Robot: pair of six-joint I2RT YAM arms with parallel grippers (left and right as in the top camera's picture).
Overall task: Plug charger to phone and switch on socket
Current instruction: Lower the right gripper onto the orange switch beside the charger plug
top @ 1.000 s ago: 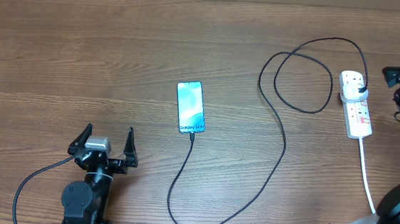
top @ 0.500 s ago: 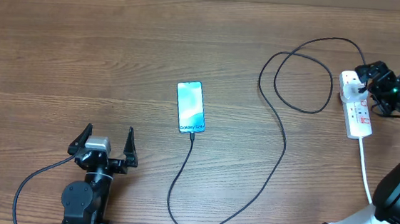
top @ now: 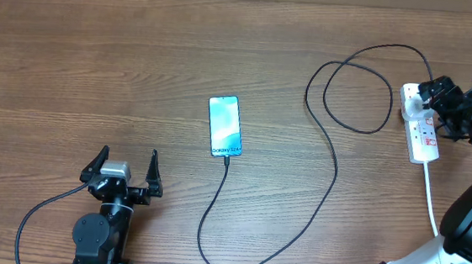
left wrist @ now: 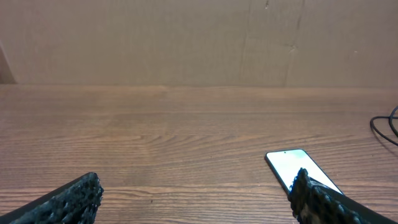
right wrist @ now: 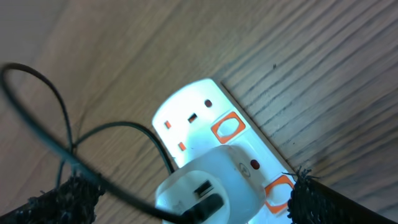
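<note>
Wooden desk [top: 99, 54] is carrying everything here. The phone [top: 224, 127] is lying flat near the middle, its screen glowing light blue. The charger [top: 334, 169] is running from the phone's near end in a long loop across to the socket [top: 420, 125] on the right, where its plug is sitting in an outlet. The right pincer [top: 438, 95] is hovering over that plug end, spread wide and holding nothing. The left pincer [top: 128, 159] is sitting near the front edge, equally wide and empty, well apart from the phone.
</note>
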